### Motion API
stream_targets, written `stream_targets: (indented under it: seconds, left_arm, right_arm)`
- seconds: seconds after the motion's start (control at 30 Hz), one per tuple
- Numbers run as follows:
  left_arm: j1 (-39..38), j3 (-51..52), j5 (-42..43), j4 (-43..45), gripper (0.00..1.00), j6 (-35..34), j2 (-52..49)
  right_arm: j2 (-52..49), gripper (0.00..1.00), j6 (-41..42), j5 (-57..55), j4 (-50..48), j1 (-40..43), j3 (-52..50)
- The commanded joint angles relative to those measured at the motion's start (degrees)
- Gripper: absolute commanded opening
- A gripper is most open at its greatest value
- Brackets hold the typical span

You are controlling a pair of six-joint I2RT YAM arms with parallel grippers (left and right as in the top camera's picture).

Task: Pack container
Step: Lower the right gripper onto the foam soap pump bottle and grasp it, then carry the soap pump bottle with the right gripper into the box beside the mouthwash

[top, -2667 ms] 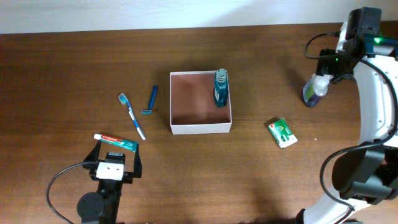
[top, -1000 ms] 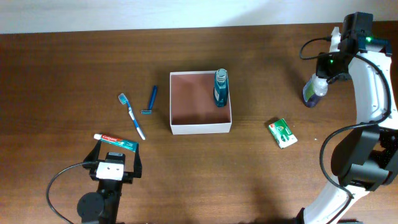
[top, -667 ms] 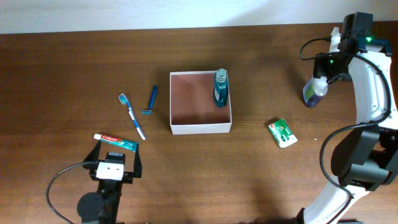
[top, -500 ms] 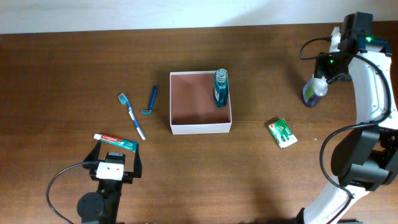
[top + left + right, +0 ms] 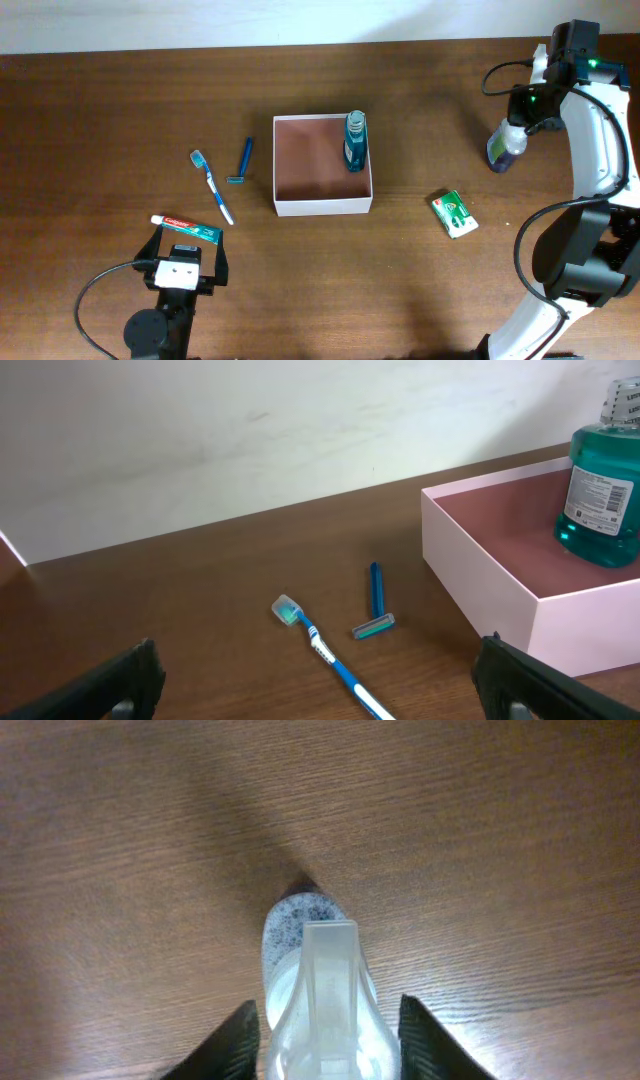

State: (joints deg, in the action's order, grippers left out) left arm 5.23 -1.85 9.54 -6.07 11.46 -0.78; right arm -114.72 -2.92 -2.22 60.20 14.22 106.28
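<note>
Container [image 5: 322, 205] held only a teal bottle [image 5: 354, 140]; right end effector [image 5: 328, 1040] straddled upper-right purple bottle [image 5: 504, 148] unclenched, left end effector [image 5: 320, 682] released.

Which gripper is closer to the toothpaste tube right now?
Left. The left gripper is held well above the toothpaste tube, open fingers pointing out over it. The right gripper is far across the table, over the pump bottle.

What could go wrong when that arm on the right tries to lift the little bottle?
1. The right gripper straddles only the narrow top of the small bottle, which stands upright. A grip that high may slip or tip it over.
2. The mouthwash bottle stands upright against the right wall of the box. Setting another bottle in beside it might knock it over.
</note>
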Motion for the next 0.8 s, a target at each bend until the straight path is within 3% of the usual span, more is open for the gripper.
stream_targets:
  seconds: [0.0,0.37,0.77]
  left_arm:
    - [0.17,0.31,-0.37,0.04,1.00,-0.50,0.42]
    - [0.17,0.31,-0.37,0.04,1.00,-0.50,0.42]
    - [0.17,0.31,-0.37,0.04,1.00,-0.50,0.42]
  right_arm:
    - [-0.44,0.31,0.42,0.35,0.22,0.09,-0.26]
    - [0.81,0.28,1.16,0.39,1.14,0.04,-0.20]
    - [13.25,0.24,1.90,8.24,2.93,-0.07,1.60]
